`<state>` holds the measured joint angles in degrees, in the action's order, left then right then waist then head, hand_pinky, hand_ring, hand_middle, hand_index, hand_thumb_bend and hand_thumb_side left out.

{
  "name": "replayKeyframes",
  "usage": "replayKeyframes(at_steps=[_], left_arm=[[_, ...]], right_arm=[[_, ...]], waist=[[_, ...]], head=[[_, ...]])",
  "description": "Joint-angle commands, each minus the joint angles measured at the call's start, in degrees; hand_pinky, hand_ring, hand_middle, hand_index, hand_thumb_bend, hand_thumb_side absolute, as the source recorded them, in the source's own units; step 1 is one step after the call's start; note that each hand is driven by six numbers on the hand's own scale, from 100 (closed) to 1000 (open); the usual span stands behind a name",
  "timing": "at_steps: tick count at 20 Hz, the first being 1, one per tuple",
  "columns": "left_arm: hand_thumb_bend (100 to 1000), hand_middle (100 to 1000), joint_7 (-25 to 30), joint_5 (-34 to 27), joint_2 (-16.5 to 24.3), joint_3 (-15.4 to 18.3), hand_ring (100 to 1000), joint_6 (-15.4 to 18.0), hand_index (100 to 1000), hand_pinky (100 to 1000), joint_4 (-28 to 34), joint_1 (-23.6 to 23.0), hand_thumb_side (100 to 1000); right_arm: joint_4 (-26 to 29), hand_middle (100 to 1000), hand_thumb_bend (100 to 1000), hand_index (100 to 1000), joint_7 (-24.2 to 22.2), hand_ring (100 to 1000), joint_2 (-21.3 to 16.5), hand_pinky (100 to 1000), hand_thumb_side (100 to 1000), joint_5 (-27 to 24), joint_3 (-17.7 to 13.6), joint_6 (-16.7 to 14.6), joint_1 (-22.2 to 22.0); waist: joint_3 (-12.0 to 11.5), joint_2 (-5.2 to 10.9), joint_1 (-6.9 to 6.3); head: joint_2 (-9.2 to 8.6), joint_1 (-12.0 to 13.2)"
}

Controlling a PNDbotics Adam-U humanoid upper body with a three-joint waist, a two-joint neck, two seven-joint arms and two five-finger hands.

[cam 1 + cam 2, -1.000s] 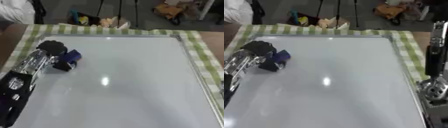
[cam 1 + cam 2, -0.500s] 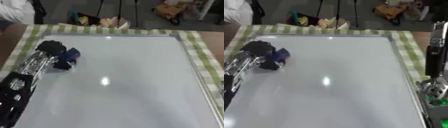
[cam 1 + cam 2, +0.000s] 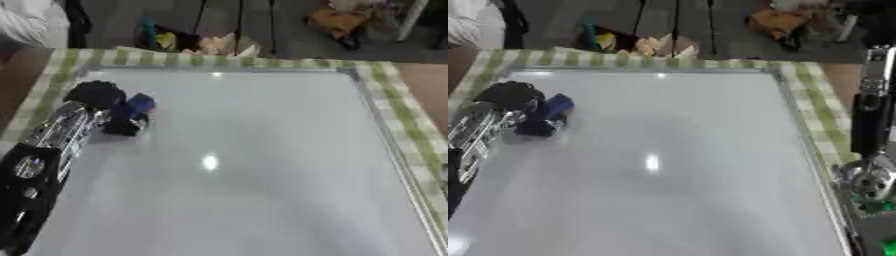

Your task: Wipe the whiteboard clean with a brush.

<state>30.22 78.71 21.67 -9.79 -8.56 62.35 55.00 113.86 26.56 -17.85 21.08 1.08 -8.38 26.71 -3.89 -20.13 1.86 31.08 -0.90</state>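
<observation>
Whiteboard (image 3: 254,165) lies flat on a green-and-white checked cloth (image 3: 398,102) and fills most of the view; its surface looks clean, with only a light glare spot near the middle.

Left hand (image 3: 98,96) is over the board's far-left area, fingers curled round a blue brush (image 3: 131,112). Brush is down on the board surface, just inside the left frame edge, dark underside against the white. Left arm (image 3: 48,150) runs back from the hand along the board's left side toward the near-left corner.

Right arm (image 3: 870,125) is off the board, beyond its right edge, standing roughly upright over the cloth. The right hand itself doesn't show, so can't tell its fingers.

Clutter on the floor past the board's far edge, blurred.
</observation>
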Motion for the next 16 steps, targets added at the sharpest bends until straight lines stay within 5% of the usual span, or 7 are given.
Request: replayKeyframes(at_steps=[1, 16], left_arm=[[137, 440, 0.8, -0.6, 1.5, 1.2, 359, -1.4, 666, 125, -2.3, -0.3, 836], [147, 446, -0.9, 3.4, 2.7, 3.7, 364, -4.5, 675, 139, -4.3, -0.5, 810]], right_arm=[[0.7, 658, 100, 855, 0.0, 924, -0.3, 846, 1000, -0.6, -0.3, -0.2, 0.4], [0.7, 659, 100, 856, 0.0, 924, -0.5, 846, 1000, -0.7, -0.3, -0.4, 0.5]], waist=[[0.0, 0.72, 0.10], [-0.2, 0.70, 0.08]], head=[[-0.74, 0.1], [-0.79, -0.1]])
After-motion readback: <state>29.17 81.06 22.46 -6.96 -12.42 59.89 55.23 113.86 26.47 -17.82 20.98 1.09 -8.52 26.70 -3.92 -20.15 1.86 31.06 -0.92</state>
